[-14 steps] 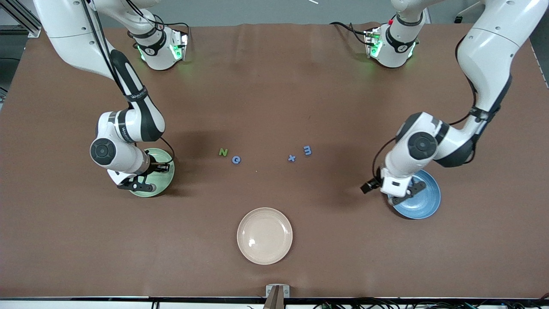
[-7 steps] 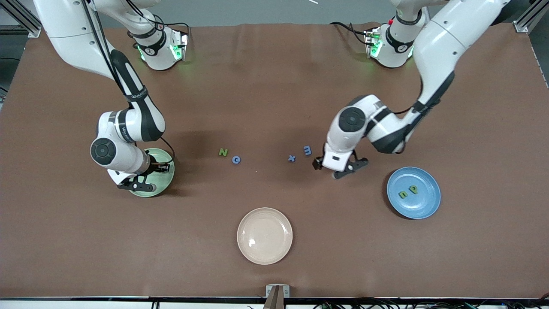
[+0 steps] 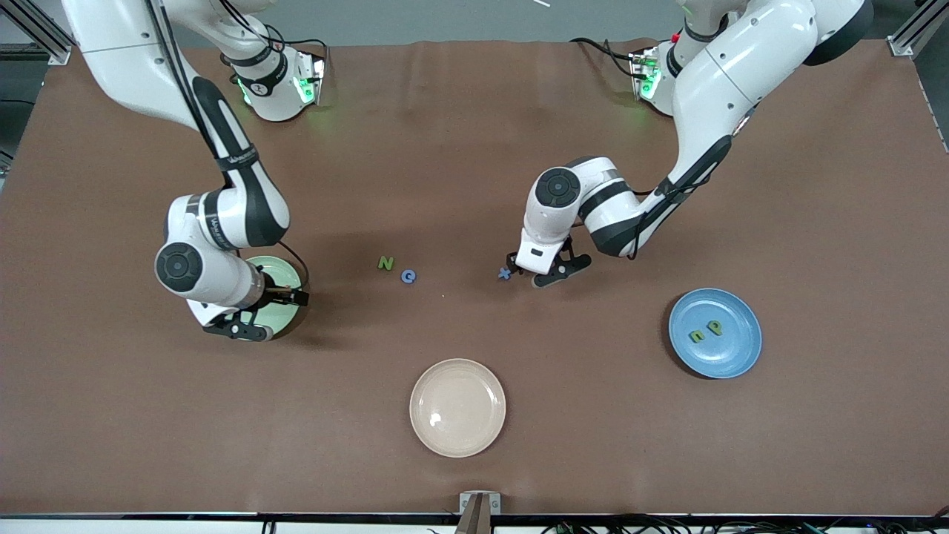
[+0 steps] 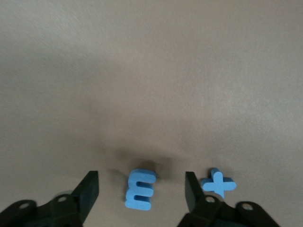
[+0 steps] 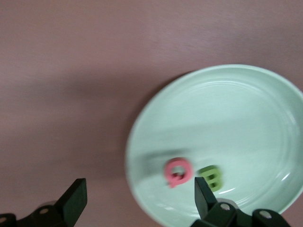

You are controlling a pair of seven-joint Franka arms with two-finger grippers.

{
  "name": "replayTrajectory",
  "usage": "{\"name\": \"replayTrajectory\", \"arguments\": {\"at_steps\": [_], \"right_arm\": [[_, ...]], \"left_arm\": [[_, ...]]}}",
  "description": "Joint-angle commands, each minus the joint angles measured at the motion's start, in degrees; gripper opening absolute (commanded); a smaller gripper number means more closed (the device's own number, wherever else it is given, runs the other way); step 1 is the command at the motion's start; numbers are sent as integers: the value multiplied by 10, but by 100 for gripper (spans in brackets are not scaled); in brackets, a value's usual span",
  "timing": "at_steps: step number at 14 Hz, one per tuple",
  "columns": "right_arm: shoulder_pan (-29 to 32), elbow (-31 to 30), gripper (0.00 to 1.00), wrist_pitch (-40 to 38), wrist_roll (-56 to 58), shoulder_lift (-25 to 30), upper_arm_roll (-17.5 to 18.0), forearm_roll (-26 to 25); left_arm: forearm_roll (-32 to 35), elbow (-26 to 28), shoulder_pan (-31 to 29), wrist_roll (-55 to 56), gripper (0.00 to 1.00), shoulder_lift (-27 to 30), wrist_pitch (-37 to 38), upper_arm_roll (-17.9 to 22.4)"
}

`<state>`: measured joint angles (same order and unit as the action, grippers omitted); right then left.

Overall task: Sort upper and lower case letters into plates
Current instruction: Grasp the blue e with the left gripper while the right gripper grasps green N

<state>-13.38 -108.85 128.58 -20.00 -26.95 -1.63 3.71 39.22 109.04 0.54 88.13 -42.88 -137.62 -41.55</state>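
Brown worktop [image 3: 474, 148]. From the view's 9 o'clock side: pale green plate [image 3: 285, 276] with red Q [image 5: 178, 172] and green B [image 5: 210, 177] in it; right gripper [image 3: 256, 311] over that plate, jaws apart, empty. Toward centre: green N [image 3: 385, 262], with blue G [image 3: 408, 276] just beside it at its 4 o'clock, both loose on the worktop. Cream plate [image 3: 457, 407] at 6 o'clock, nothing in it. Next, blue x [image 3: 504, 274] on the worktop, and left gripper [image 3: 545, 268] low beside it; wrist view shows jaws wide apart straddling blue m [image 4: 141, 189], not touching it. Blue plate [image 3: 715, 333] at 4 o'clock holds green u [image 3: 698, 336] and green p [image 3: 714, 327].

Step in hand: likely picking up m for the blue plate. Next move calls for dropping a little, closing on m without nudging x, lifting and carrying to the blue plate. N, G and x not yet sorted.
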Motion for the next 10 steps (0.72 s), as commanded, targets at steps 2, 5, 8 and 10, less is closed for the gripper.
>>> {"name": "replayTrajectory", "arguments": {"at_steps": [2,5,8,10], "right_arm": [[-73,-9,100,51,-108,-5,-1,2],[-116,-15,100,87,-172,-20,-2,2],[-133,-40,100,105,-188,-19,-2,2],[-149,-75,100,148,-191,-14,-2,2]], "left_arm": [[14,1,7,12,72,-11,-11,2],[15,6,7,13,54,-12,-12,2],[14,1,4,13,7,-9,-11,2],[14,-1,-5,10,0,-7,-11,2]]}}
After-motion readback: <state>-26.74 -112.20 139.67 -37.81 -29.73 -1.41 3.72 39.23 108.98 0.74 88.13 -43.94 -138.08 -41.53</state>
